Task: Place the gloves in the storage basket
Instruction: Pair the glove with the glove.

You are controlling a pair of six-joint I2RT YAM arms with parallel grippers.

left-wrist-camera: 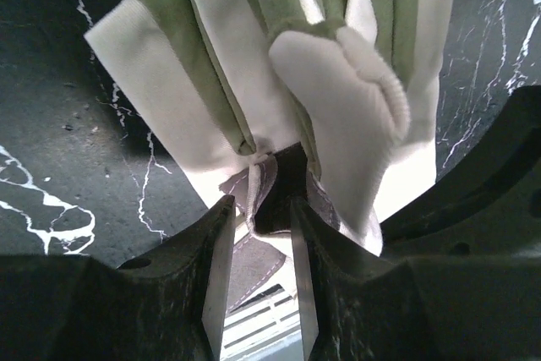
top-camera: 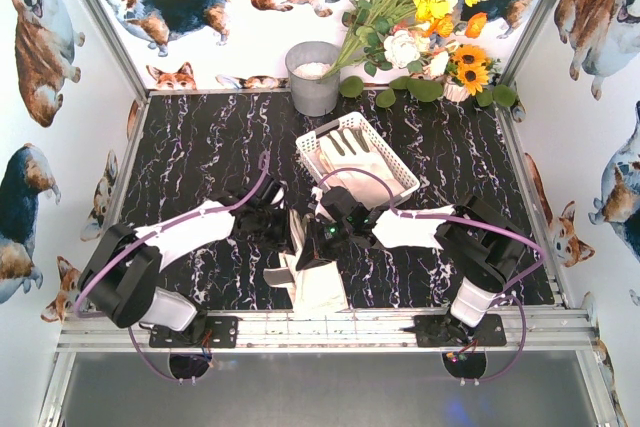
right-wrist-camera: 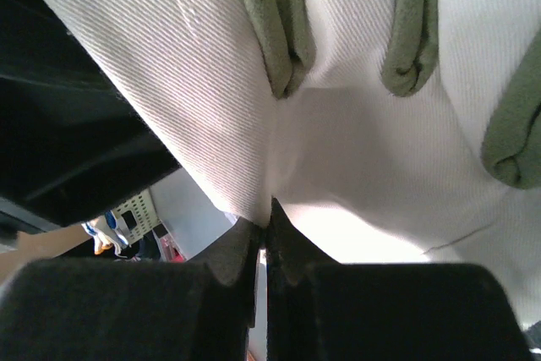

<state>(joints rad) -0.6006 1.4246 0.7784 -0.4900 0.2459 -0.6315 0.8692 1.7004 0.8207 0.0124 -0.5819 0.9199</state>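
The table (top-camera: 200,157) has a black marble pattern with thin white and purplish veins, and silver metal rails (top-camera: 300,329) run along its edges. White walls (top-camera: 60,147) printed with corgi dogs close it in on the left, back and right. A grey bucket (top-camera: 313,79) stands at the back. Beside it is a bouquet (top-camera: 420,7) of yellow, white and orange flowers with green leaves. The light is bright and even. Below the near rail lies a plain grey floor (top-camera: 320,387).
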